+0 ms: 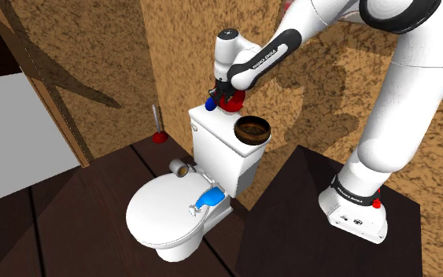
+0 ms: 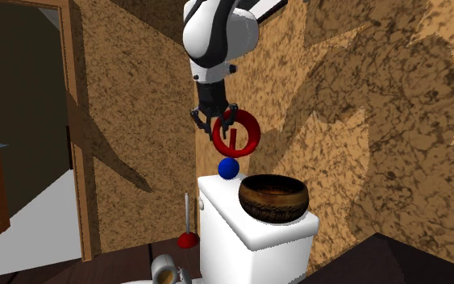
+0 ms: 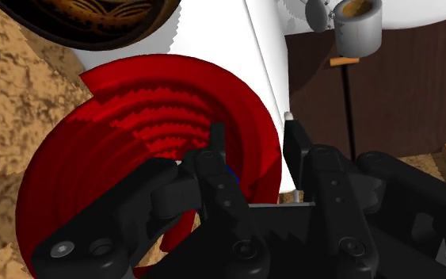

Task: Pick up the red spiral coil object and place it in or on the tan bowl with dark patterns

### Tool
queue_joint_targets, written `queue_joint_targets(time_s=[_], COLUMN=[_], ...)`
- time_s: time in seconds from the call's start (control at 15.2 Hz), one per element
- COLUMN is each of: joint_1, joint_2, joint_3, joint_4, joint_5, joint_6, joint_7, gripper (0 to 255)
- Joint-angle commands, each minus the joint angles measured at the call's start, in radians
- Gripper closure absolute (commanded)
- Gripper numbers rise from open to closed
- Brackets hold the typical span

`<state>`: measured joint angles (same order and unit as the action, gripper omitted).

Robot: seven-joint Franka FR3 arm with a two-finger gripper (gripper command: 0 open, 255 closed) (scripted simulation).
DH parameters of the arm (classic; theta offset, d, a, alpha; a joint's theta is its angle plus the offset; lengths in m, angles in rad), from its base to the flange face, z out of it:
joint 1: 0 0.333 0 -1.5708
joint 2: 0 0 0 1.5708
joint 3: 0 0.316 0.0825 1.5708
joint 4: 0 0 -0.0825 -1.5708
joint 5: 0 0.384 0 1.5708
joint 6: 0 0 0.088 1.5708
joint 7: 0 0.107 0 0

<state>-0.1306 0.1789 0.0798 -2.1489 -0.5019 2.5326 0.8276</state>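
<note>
- So, pincer [image 2: 219, 125] is closed on the red coil [image 2: 245, 133], its fingers clamped on the coil's rim and pointing down over the toilet tank [image 2: 249, 242].
- Coil hangs in the air above the tank lid, clear of it, standing on edge.
- Wrist view: one finger [image 3: 217, 139] lies across the coil's ribbed red face, the other sits just outside the rim.
- Bowl [image 2: 273, 198], brown with dark patterning, stands upright on the tank lid, off to one side of the coil and lower than it, not touching it.
- Blue ball [image 2: 229, 168] sits at the tank lid's back edge, right under the coil, beside the bowl.
- Red plunger [image 1: 158, 134] stands on the floor beside the tank, against the wall.
- Small metal cup [image 1: 182, 167] lies on the toilet just in front of the tank.
- Blue item [image 1: 209, 197] lies on the seat lid in front of the tank; can't tell what it is.
- Speckled brown walls behind the tank.
</note>
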Motion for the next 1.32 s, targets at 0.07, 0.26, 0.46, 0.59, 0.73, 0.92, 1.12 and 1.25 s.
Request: queue_joint_targets(time_s=[0.07,0.26,0.46,0.59,0.73,0.92,1.12,1.25], joint_1=[-0.013,-0.027,-0.04,-0.048,-0.056,-0.076,-0.101,-0.118], joint_2=[-0.1,-0.198,-0.299,-0.369,-0.453,-0.411,-0.367,-0.336], joint_3=[-0.008,-0.021,-0.036,-0.049,-0.067,-0.058,-0.046,-0.038], joint_4=[-0.137,-0.269,-0.396,-0.478,-0.57,-0.577,-0.579,-0.578], joint_5=[-0.01,-0.019,-0.026,-0.031,-0.035,-0.083,-0.141,-0.187], joint_6=[0.044,0.085,0.118,0.136,0.152,0.196,0.24,0.266], joint_7=[0.001,-0.004,-0.017,-0.03,-0.049,-0.005,0.048,0.089], gripper=[255,255,255,255,255,255,255,255])
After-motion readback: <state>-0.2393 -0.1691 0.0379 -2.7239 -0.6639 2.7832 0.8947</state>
